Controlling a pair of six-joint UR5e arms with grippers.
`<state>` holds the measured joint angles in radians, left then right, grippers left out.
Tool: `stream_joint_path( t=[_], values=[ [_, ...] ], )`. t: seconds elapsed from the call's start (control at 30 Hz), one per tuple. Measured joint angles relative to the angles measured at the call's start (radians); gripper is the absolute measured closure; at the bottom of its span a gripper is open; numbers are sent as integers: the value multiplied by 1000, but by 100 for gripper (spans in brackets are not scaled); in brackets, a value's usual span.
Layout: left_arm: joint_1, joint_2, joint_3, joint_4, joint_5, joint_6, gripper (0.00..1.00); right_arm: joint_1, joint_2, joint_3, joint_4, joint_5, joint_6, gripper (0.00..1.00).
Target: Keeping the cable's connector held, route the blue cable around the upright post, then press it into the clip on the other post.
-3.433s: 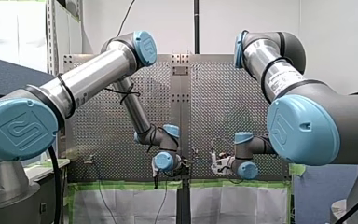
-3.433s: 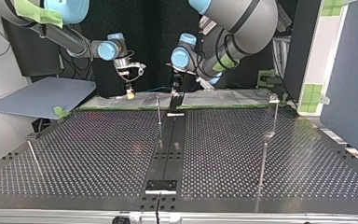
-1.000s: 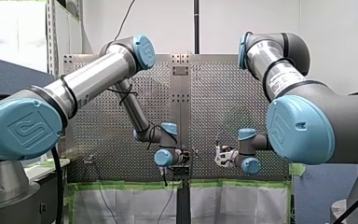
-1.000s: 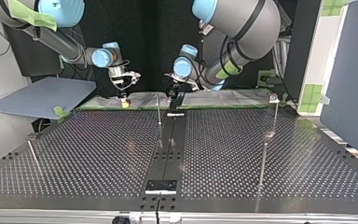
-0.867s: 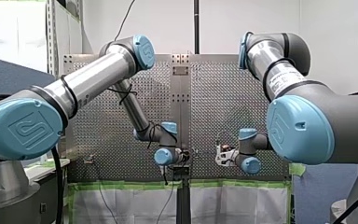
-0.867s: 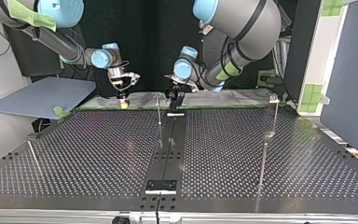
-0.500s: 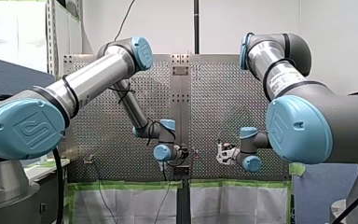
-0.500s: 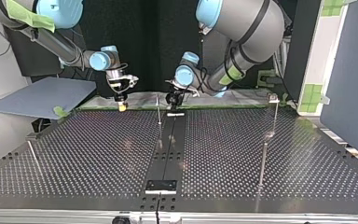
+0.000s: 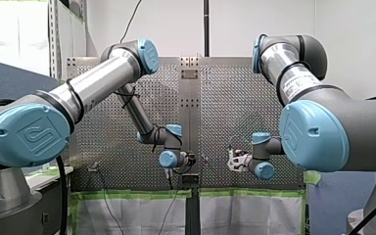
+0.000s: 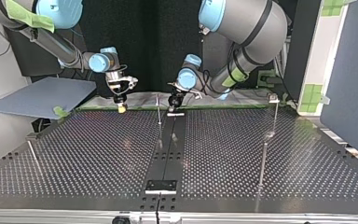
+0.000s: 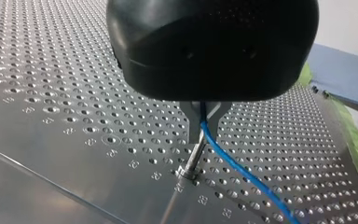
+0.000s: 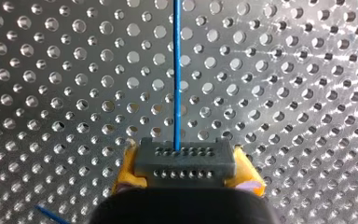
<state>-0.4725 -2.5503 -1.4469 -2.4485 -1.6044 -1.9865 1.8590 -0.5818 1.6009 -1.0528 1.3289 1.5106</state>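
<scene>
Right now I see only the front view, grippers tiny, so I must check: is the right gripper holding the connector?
Observer: Yes; right wrist view shows the right gripper with its yellow pads clamped on the grey connector.
Operator: The cable from there?
Observer: The blue cable runs straight ahead from the connector.
Operator: And the left gripper?
Observer: Left wrist view: shut on the cable, beside the upright post.

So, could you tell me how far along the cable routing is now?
Done: my right gripper holds the connector in its yellow pads. In hand: my left gripper pinches the blue cable, with the upright post just ahead of it; no wrap around it shows. Left: routing it round that post, then pressing it into the clip on the other post at the top view's right.
</scene>
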Motion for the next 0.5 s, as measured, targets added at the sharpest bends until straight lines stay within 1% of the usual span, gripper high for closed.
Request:
stream_joint_path(
  t=[0.03, 0.07, 0.1, 0.13, 0.17, 0.3, 0.5],
  values=[
    [3, 0, 0, 1, 2, 3, 50, -3, 0, 0, 1, -1, 0, 100],
    [3, 0, 0, 2, 3, 7, 25, -3, 0, 0, 1, -2, -1, 100],
    [3, 0, 0, 2, 3, 12, 25, -3, 1, 0, 2, -2, -1, 100],
    [4, 0, 0, 0, 1, 20, 18, -3, 1, 0, 2, -2, -2, 100],
    [4, 0, 0, -2, -2, 26, 0, -3, 1, 0, 2, -2, -3, 100],
    [8, 0, 0, -24, -25, 57, 0, -3, 1, 0, 4, -2, -4, 100],
    [15, 1, 0, -73, -74, 108, 0, -3, 2, 0, 7, -2, -5, 100]
  ],
)
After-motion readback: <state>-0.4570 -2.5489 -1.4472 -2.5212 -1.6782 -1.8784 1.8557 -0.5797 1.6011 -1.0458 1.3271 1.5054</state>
